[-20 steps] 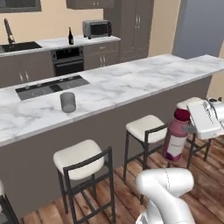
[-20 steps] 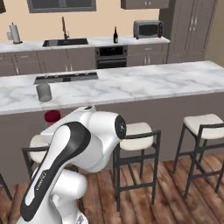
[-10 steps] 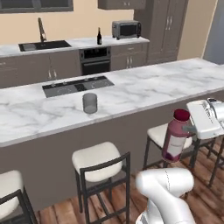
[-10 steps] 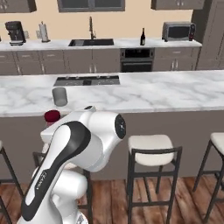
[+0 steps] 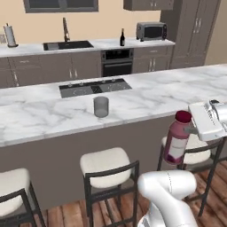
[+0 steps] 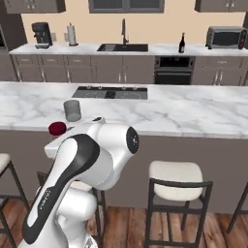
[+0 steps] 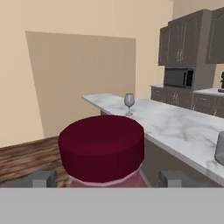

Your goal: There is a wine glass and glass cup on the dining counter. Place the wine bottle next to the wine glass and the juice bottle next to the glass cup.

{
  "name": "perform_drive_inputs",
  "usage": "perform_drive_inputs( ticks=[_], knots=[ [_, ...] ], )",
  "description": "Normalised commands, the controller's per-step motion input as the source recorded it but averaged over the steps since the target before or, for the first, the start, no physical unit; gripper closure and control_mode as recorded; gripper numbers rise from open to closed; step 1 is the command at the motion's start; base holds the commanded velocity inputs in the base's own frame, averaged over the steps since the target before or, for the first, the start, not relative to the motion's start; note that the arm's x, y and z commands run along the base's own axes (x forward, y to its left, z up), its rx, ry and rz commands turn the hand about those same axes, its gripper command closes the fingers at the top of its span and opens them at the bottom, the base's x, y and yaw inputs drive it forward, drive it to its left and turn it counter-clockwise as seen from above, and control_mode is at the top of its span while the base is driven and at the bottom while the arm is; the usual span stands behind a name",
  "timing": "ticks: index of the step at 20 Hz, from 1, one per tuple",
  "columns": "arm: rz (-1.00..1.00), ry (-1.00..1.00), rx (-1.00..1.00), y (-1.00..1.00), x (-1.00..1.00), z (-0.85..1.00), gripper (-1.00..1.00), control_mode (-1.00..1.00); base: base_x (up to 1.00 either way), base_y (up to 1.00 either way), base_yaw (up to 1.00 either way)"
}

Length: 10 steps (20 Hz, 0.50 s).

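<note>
The gripper is closed on the juice bottle just below its red cap, a finger on each side, and carries it in the air in front of the counter, over the stools and with its base lower than the slab. The cup stands on the marble near the front edge, off to the arm's left; the wine glass stands far along the slab toward its end, well apart from the cup. The wine bottle is on the back worktop beside the microwave. To do this step well, I judge the bottle should be lifted until its base clears the marble edge, kept upright, then brought in over the slab. It should come down just beside the cup without touching it, and the jaws should part only once the base sits flat.
</note>
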Motion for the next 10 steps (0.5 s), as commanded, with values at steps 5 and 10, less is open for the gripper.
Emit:
perform_drive_inputs(
  ticks=[5, 10],
  knots=[
    [0.00, 0.00, 0.00, 0.00, 0.00, 0.00, 1.00, 1.00, 0.28, -0.48, 0.21],
    [0.00, 0.00, 0.00, 0.00, 0.00, 0.00, 1.00, 1.00, 0.52, -0.35, 0.11]
  ],
)
